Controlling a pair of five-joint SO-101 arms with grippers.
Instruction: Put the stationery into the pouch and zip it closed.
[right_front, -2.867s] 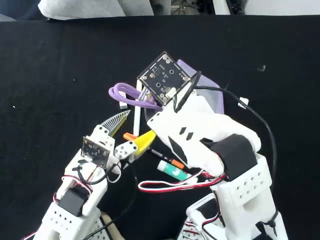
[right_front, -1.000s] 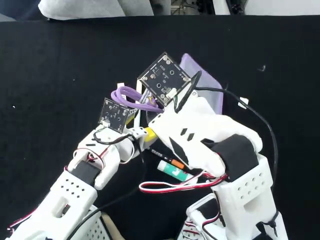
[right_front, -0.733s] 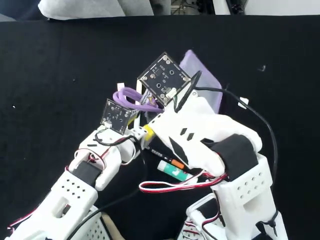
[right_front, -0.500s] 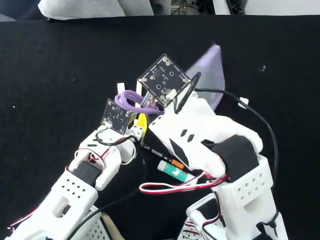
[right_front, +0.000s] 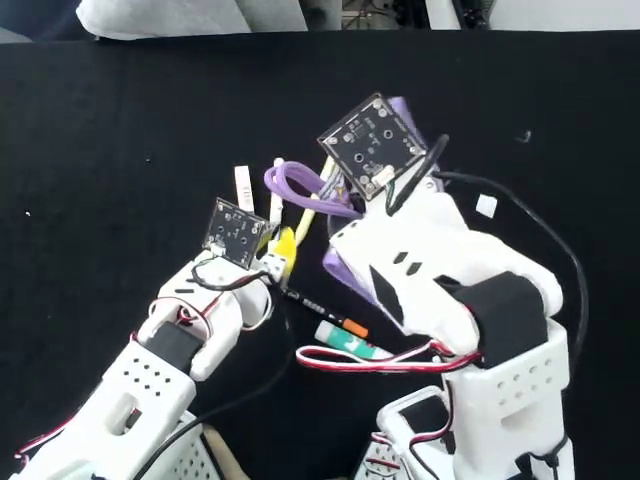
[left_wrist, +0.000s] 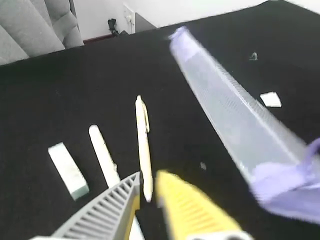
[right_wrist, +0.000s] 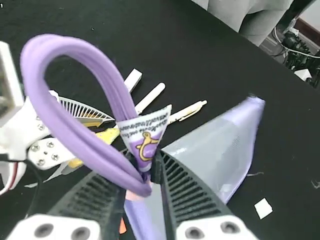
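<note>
Pouch (right_front: 346, 272) first: the purple thing was in the right gripper (right_wrist: 142, 165), whose jaws were clenched on the loop (right_wrist: 107, 82) just under its little printed tag (right_wrist: 145, 132). From the jaws the loop curled up and over, while the pouch body ran off the other way, across the black table (right_front: 120, 110). Seen from the left wrist, the pouch (left_wrist: 235, 125) looked to slant up off the table, though I could not be sure how much of it was clear. From above, most of it lay hidden beneath the right arm, with the loop (right_front: 295, 185) sticking out toward the left arm.

Close by, the left gripper (left_wrist: 149, 176) was low over the table with its jaws parted a little. The near end of the cream pen (left_wrist: 143, 145) sat in the gap between the grey and yellow fingers. I could not tell whether they touched it. Beside the pen lay a white stick (left_wrist: 103, 155), and beyond that an eraser (left_wrist: 68, 170), the three roughly side by side and apart from one another.

Nearer the arm bases, between the two arms, a black pen (right_front: 325, 312) with an orange band rested just beside a green-and-white marker (right_front: 350, 343). A white scrap (right_front: 486, 206) lay on the far side of the right arm, away from the rest.
</note>
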